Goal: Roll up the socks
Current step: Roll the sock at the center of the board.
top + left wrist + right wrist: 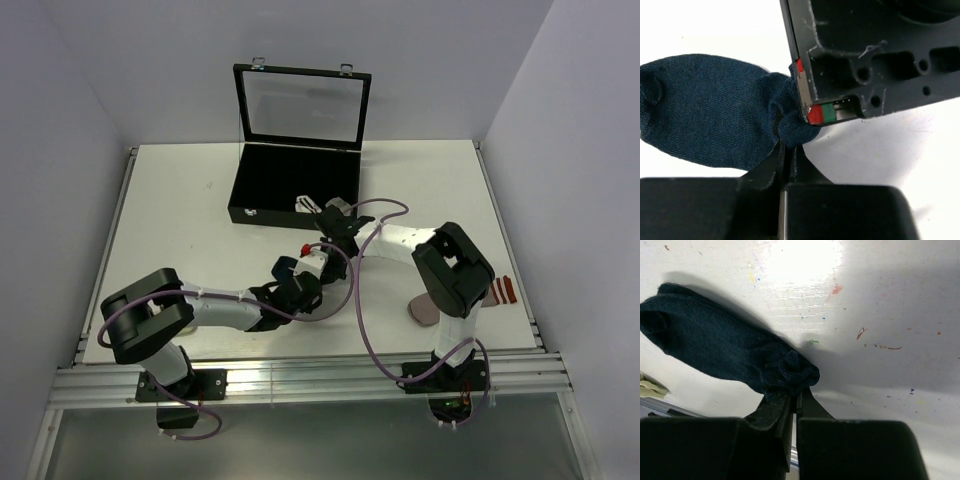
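Navy sock [710, 110] stretches away to the left of both sets of fingers, close over the counter [865, 160]. Left fingers [774, 165] are clamped on its bunched end. Right fingers [786, 409] pinch that same bunch, probably a shared hold to start a tight roll.

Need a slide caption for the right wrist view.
Right end effector pinching the bunched end of a navy sock over the speckled white table.

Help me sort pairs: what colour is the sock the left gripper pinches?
Plain navy sock, clearest in left wrist view.
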Controlling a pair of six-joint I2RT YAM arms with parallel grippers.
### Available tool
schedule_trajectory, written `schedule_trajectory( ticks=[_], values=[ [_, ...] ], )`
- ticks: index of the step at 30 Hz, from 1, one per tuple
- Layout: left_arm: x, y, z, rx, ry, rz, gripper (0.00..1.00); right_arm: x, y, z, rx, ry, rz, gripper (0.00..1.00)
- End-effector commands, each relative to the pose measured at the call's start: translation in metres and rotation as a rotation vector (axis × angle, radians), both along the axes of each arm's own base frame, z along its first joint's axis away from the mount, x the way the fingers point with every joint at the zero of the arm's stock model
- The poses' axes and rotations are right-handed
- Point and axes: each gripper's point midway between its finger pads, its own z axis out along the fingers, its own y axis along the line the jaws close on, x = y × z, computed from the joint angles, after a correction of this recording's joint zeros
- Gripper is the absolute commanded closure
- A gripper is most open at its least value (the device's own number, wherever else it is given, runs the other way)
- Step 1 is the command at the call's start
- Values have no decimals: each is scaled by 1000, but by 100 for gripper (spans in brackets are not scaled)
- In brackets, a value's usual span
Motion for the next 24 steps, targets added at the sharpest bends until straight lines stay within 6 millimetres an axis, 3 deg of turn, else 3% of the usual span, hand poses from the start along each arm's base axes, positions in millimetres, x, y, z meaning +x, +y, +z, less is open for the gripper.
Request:
schedule_trajectory(
  ticks=[1,6,10,12,13,14,17,24],
  values=[
    [-15,7,-25,39,87,7,99,1,8,11,40,-20,26,95],
    [-19,2,-18,-17,104,3,99,10,13,31,121,-92,14,76],
    [-24,2,-17,-127,196,6,99,28,3,64,187,-197,-37,55],
    [-32,0,-17,-209,282,-3,99,36,-3,73,188,-246,-56,49],
    [-27,2,-14,-261,307,28,100,38,-5,83,199,-274,-64,46],
    [-35,1,-14,-294,357,9,100,40,-10,84,196,-292,-84,46],
    [-32,2,-11,-387,437,38,99,41,-18,93,204,-335,-116,44],
    [-45,-2,-16,-517,661,33,100,24,-29,71,194,-326,-123,44]
  ],
)
